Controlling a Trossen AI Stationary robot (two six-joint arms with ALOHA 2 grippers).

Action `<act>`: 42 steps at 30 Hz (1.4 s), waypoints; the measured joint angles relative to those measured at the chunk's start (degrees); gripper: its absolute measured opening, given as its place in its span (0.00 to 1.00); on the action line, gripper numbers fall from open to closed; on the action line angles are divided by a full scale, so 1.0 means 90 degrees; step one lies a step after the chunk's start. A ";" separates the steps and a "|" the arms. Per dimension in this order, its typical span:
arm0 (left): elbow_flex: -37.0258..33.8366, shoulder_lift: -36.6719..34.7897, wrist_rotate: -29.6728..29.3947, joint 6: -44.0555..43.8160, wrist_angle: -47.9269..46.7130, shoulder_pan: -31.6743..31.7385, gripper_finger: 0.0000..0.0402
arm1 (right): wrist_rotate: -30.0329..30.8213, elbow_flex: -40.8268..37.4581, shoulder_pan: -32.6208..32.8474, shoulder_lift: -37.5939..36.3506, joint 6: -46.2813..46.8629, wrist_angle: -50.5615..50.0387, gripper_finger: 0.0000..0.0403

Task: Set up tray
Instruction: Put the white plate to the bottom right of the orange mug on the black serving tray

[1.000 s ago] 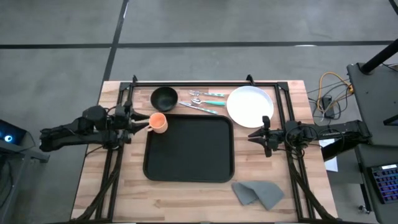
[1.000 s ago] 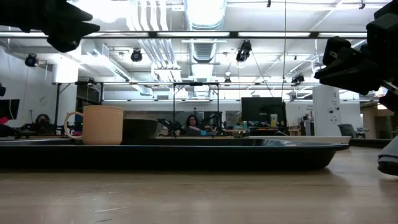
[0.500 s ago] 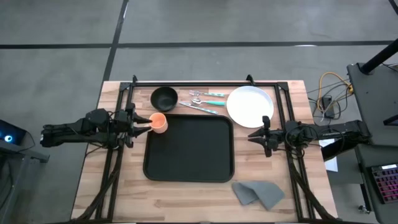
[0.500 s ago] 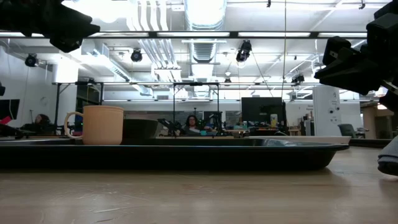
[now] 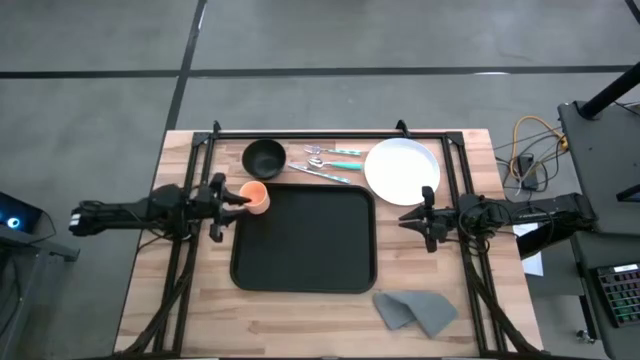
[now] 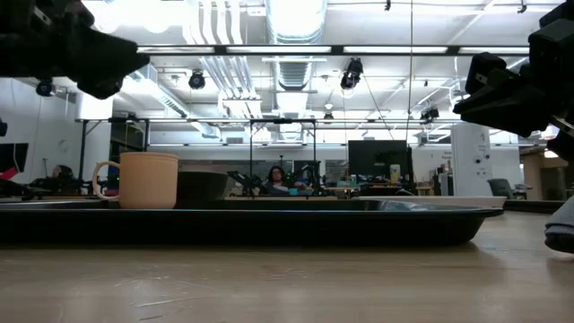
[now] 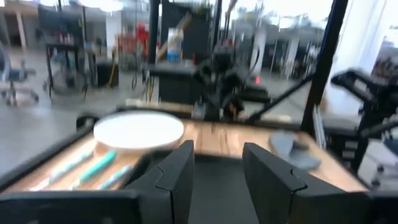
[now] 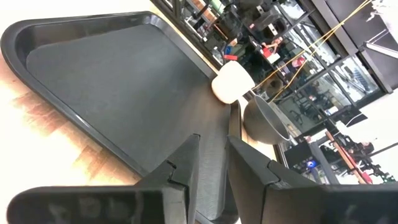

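Wooden tabletop (image 5: pixel 200 320) carries the tray (image 5: pixel 304 238) at its middle, flat and bare inside. An orange cup (image 5: pixel 256 197) sits at the tray's far left corner, with the left gripper (image 5: pixel 232 196) well above it and to its left, fingers parted. A black bowl (image 5: pixel 264 157), cutlery (image 5: pixel 330 160) and white plate (image 5: pixel 402 169) lie beyond the tray. The right gripper (image 5: pixel 412 215) hangs by the tray's right edge, fingers slightly apart.

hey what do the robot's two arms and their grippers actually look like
Both arms are dark, nearly black, slim and jointed, with cables along them. The left gripper and the right gripper each end in two dark fingers. Seen close in the wrist views, those fingers are flat, matte, angular black plates. No markings are visible.
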 joint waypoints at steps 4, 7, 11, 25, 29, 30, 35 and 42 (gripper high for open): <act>-0.0391 -0.0230 0.0002 0.0046 0.0772 0.0000 0.29 | 0.0001 -0.0001 0.0001 -0.0001 0.0000 0.0000 0.17; -0.0578 -0.0390 0.0002 0.0048 0.0855 0.0000 0.29 | -0.0001 -0.0001 0.0001 -0.0001 0.0000 0.0000 0.17; -0.0620 -0.0476 0.0000 0.0060 0.0563 0.0000 0.29 | 0.0002 0.0001 0.0000 -0.0001 0.0000 0.0000 0.17; -0.0606 -0.0466 0.0002 0.0490 -0.0197 0.0002 0.30 | 0.0002 -0.0001 -0.0002 0.0002 0.0000 0.0000 0.17; -0.0607 -0.0430 0.0017 0.0206 -0.0272 0.0002 0.30 | 0.0000 0.0001 0.0000 0.0002 0.0000 0.0000 0.17; -0.0611 -0.0409 0.0019 0.0153 -0.0272 0.0003 0.30 | -0.0001 0.0001 -0.0002 0.0001 0.0000 0.0002 0.17; -0.0620 -0.0306 0.0024 0.0114 -0.0265 0.0007 0.30 | 0.0002 0.0000 0.0001 0.0001 0.0000 0.0001 0.17; -0.0623 -0.0073 0.0022 0.0109 -0.0265 0.0007 0.30 | 0.0002 -0.0001 -0.0002 0.0000 -0.0897 0.0021 0.17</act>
